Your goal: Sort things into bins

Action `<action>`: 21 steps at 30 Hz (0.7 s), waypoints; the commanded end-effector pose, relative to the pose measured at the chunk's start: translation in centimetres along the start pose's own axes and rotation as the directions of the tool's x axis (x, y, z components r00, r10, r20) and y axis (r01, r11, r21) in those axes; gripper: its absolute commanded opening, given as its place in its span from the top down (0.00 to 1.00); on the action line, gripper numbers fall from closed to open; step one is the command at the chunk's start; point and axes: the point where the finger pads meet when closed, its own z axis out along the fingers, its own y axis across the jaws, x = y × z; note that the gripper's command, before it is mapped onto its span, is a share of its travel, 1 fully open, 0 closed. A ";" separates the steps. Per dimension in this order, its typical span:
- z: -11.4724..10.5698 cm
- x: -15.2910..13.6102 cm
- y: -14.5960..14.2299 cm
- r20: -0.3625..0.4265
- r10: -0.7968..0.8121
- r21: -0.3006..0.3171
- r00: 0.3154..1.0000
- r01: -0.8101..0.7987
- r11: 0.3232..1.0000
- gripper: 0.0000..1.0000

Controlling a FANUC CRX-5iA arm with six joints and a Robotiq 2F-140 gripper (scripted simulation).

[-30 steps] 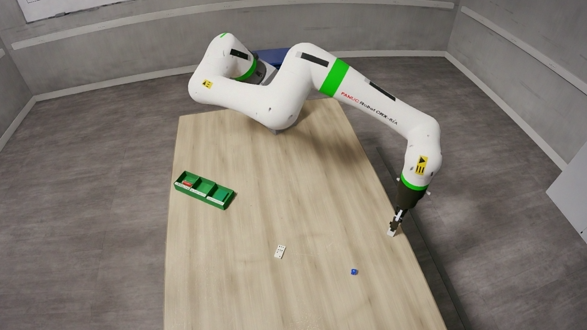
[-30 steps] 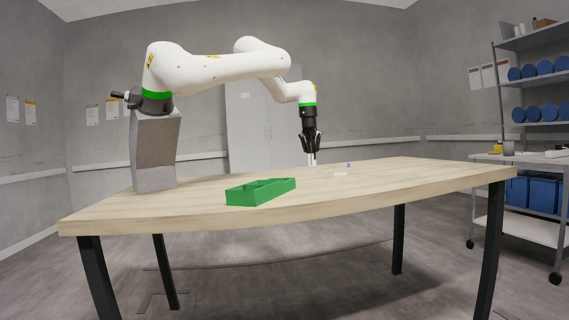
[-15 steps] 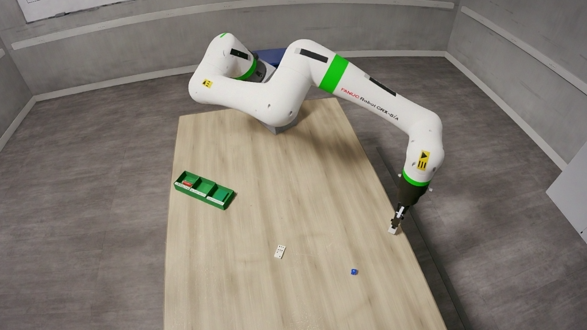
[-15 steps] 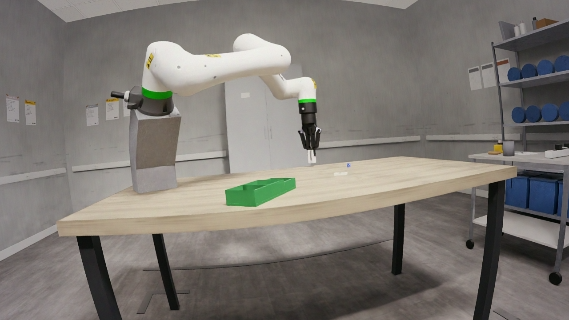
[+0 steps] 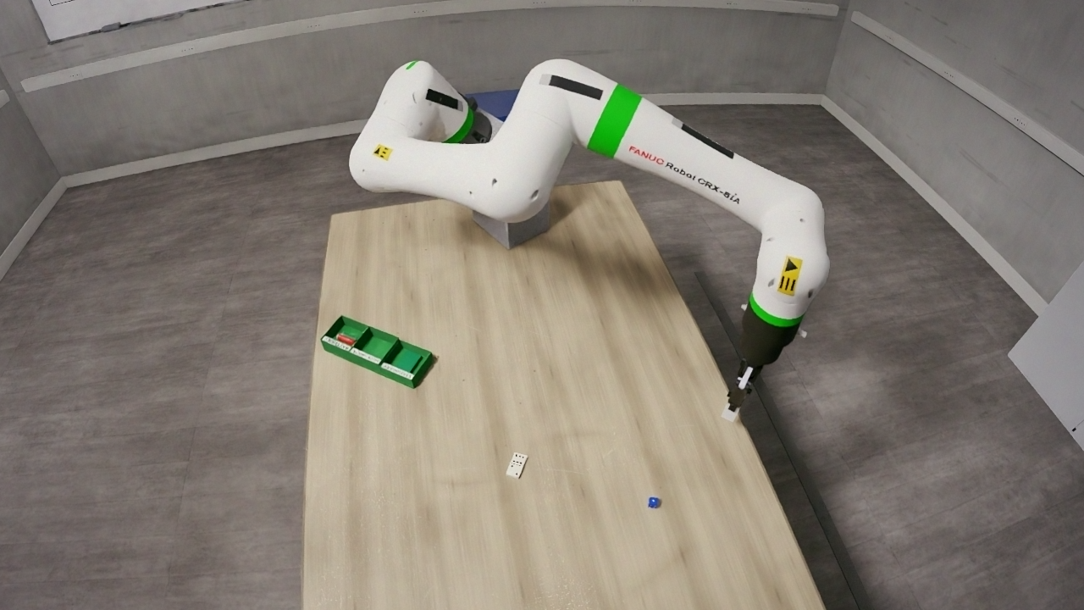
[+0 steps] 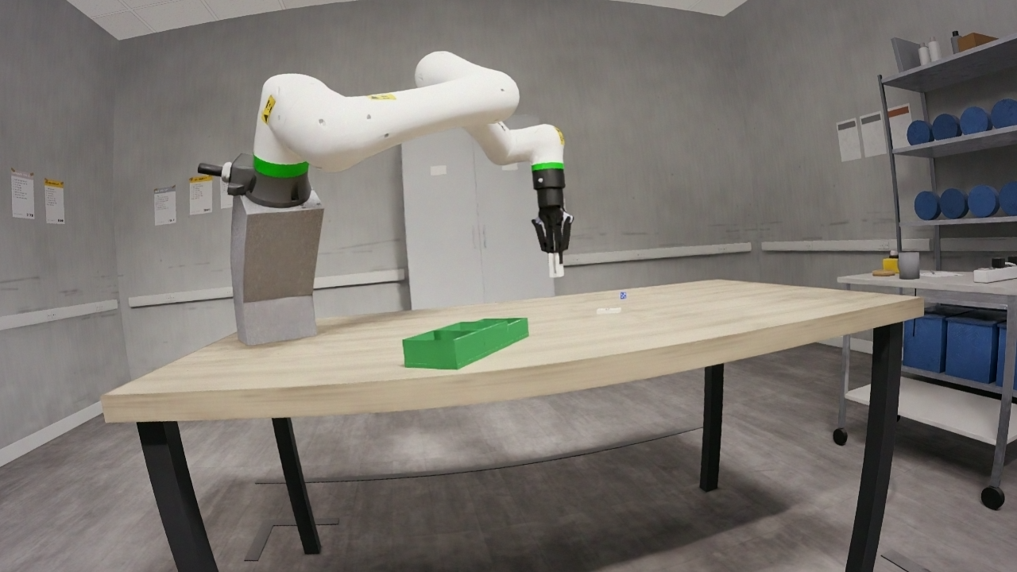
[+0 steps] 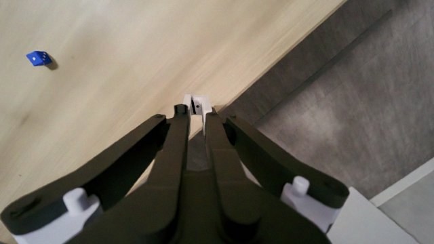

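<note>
Between its narrowly spaced fingertips, the black two-finger gripper (image 5: 733, 405) (image 6: 555, 261) (image 7: 196, 104) grasps a small white piece with a black line and dot (image 5: 729, 414) (image 6: 558, 273) (image 7: 200, 102), apparently a domino. Exterior view: the grasped piece is raised above the pale wooden table (image 5: 561, 334) (image 6: 682, 313) (image 7: 129, 57), near its long edge in the top view. Well apart from the gripper, a small blue die with white pips (image 5: 653, 501) (image 6: 623, 295) (image 7: 38, 58) rests on the tabletop. Farther out lies a flat white domino with black pips (image 5: 517, 464) (image 6: 609, 311). Across the table stands a green three-compartment bin tray (image 5: 377, 372) (image 6: 454, 348), flat; its white labels are too small to read. Top view: a red object (image 5: 345, 340) lies in the leftmost compartment.
</note>
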 end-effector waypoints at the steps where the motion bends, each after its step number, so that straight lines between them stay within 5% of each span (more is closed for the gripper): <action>1: -0.1 0.0 0.0 0.001 0.000 0.000 1.000 0.000 1.000 0.85; 8: 0.0 0.0 0.0 0.001 0.000 0.000 1.000 0.000 1.000 0.85; 21: 0.0 6.2 -2.2 0.001 0.000 0.000 1.000 0.000 1.000 0.85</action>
